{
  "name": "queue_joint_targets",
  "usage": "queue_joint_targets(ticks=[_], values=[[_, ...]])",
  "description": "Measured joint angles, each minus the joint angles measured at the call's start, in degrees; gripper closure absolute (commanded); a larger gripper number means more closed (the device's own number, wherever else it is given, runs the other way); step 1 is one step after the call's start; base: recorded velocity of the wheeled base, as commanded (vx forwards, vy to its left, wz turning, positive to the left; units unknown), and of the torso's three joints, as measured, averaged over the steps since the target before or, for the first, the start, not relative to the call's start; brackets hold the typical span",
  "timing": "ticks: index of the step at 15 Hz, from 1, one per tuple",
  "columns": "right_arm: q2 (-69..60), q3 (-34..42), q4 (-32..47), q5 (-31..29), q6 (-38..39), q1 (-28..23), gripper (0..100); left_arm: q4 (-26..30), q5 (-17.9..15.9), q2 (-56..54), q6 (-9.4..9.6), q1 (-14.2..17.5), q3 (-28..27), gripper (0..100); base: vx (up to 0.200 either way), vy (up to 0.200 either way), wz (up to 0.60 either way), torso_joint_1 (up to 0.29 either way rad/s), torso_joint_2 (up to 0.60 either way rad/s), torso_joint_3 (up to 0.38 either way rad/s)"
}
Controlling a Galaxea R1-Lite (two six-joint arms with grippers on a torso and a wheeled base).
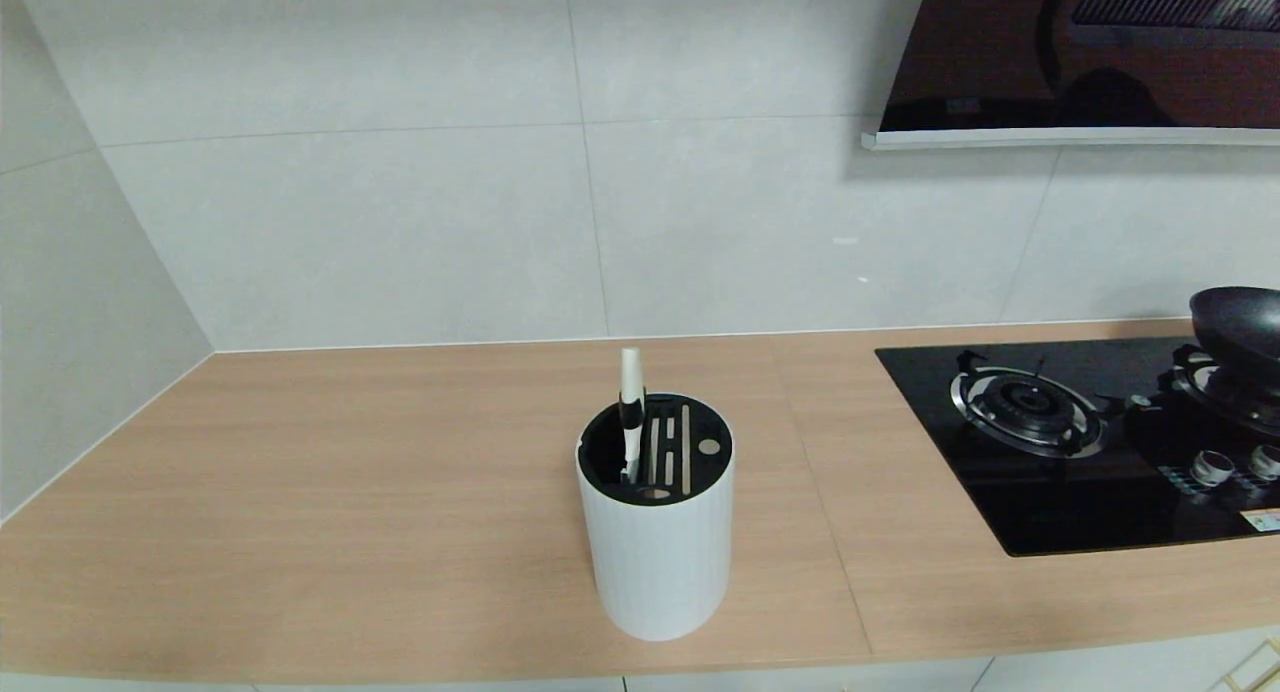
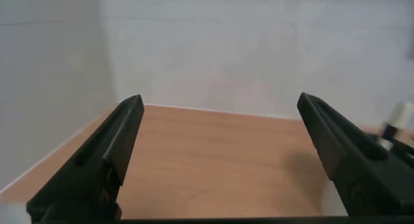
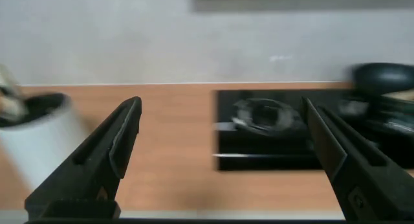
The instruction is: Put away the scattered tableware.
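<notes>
Left hand [image 2: 220, 102]: spread wide, gripping nothing, facing the wooden tabletop [image 2: 213, 159] near the wall corner. Right hand [image 3: 221, 106]: likewise wide apart and empty, facing the white holder [image 3: 32, 146] and the stove [image 3: 272, 130]. Upright near the tabletop's front edge: that holder, with one utensil [image 1: 631, 392], white-and-black handle up, in the open section on its left side. Further right, on the stove's rightmost burner: a dark pan [image 1: 1240, 322].

Lower end of utensil [image 1: 630, 382] out of sight inside white holder [image 1: 660, 552]; black pan [image 1: 1240, 322] partly beyond head view's edge.
</notes>
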Motion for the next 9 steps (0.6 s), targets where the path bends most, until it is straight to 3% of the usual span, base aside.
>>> queue_joint_targets(ticks=[2, 3, 5, 9], values=[[-4.2, 1.9, 0.2, 0.9, 0.2, -5.6, 0, 1.4, -0.8, -3.9, 0.02, 2.8, 1.7, 0, 0.0, 0.0, 0.0, 0.0, 0.0, 0.0], [-6.2, 3.4, 0.2, 2.5, 0.4, -7.5, 0, 1.7, -0.3, -5.2, -1.54, 3.6, 3.3, 0, 0.0, 0.0, 0.0, 0.0, 0.0, 0.0], [-9.1, 7.9, -0.9, 3.7, 1.0, -9.5, 0, 1.9, -0.8, -6.7, -2.65, 4.1, 6.1, 0, 0.0, 0.0, 0.0, 0.0, 0.0, 0.0], [-10.8, 21.2, -7.1, 10.1, 2.6, -10.3, 0, -1.5, -4.7, -7.9, -2.45, 4.2, 20.8, 0, 0.0, 0.0, 0.0, 0.0, 0.0, 0.0]])
